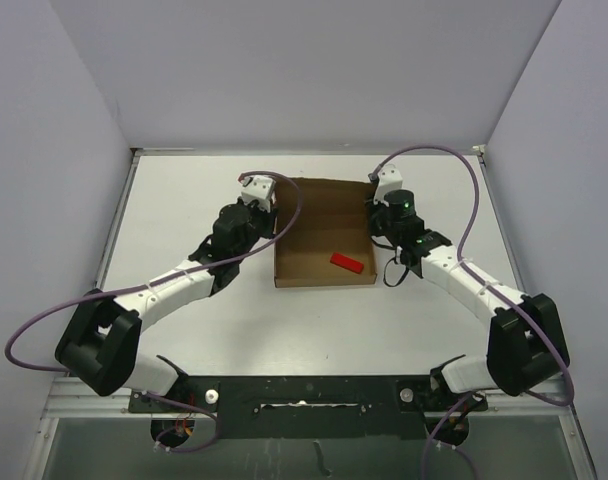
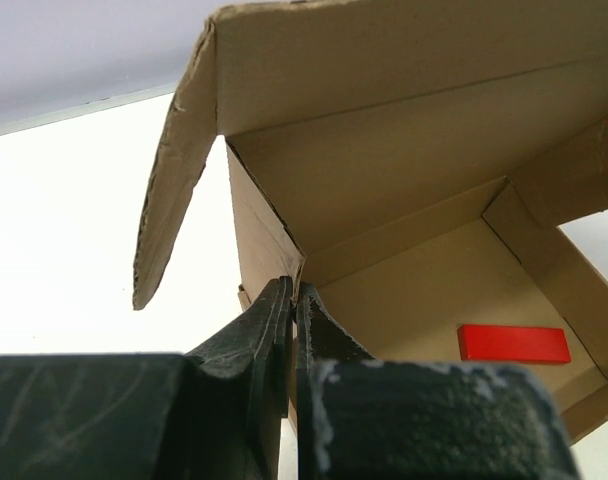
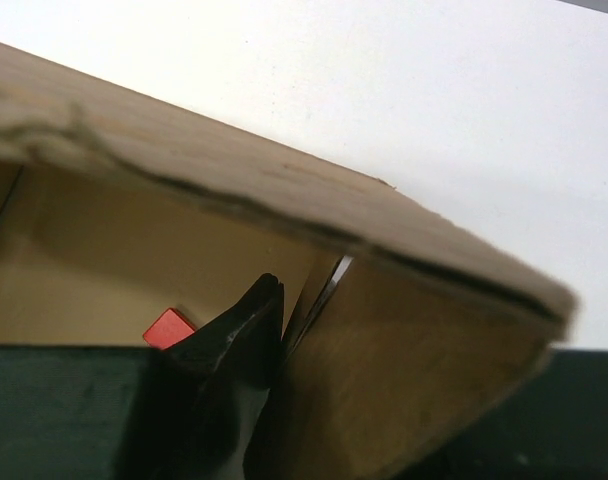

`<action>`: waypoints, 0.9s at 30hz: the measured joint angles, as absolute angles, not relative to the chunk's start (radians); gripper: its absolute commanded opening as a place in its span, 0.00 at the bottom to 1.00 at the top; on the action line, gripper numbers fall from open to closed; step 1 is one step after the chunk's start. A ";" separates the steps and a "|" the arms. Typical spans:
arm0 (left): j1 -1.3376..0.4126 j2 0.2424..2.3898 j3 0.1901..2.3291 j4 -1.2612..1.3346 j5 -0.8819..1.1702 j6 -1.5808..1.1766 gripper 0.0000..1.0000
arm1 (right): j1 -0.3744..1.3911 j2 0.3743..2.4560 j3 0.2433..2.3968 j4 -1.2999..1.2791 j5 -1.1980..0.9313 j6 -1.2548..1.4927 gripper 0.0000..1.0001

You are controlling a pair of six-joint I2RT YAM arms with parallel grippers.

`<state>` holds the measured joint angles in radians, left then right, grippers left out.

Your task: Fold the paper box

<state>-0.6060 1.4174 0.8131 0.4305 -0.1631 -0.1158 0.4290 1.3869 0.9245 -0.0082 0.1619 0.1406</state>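
Plainly the fold is well along. The paper box (image 1: 324, 255) sits at the middle of the table (image 1: 184, 200) with its walls up and its lid (image 2: 414, 60) raised at the 12 o'clock edge, so I judge the step in hand to be steadying both side walls ahead of closing. The next move calls for bringing the lid down toward 6 o'clock and tucking its side flap (image 2: 169, 200) inside the walls. Each grip would have to give way before the flap arrives, or the fingers could be trapped. Starting at the left, the left arm reaches from its base at 7 o'clock toward 1 o'clock. The left gripper (image 2: 292, 292) is clenched on the top edge of the box's 9 o'clock wall near the far corner, one finger inside and one outside with only cardboard between them. On the box floor a small red block (image 1: 349, 262) lies flat toward the 5 o'clock corner. The right arm comes up from 5 o'clock toward 11 o'clock, bent at the elbow, and brings the right gripper (image 1: 375, 212) to the 3 o'clock wall near the far corner. In its wrist view one finger (image 3: 246, 325) lies against the wall's inner face. The other is hidden behind the cardboard, so I cannot tell whether that grip is closed.
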 measured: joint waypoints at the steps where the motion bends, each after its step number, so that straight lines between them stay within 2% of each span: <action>1: -0.607 1.417 0.813 0.430 -0.163 -0.116 0.00 | 0.429 1.383 0.918 -0.008 0.162 0.139 0.18; 14: -0.628 1.375 0.769 0.414 -0.163 -0.122 0.01 | 0.432 1.348 0.862 -0.001 0.154 0.118 0.18; 27: -0.649 1.273 0.722 0.351 -0.109 -0.159 0.29 | 0.422 1.348 0.802 0.015 0.112 0.067 0.18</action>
<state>-0.6495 1.2732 0.7219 0.3508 -0.1093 -0.1585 0.4225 1.3479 0.8021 0.0151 0.1116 0.0669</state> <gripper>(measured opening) 0.251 0.184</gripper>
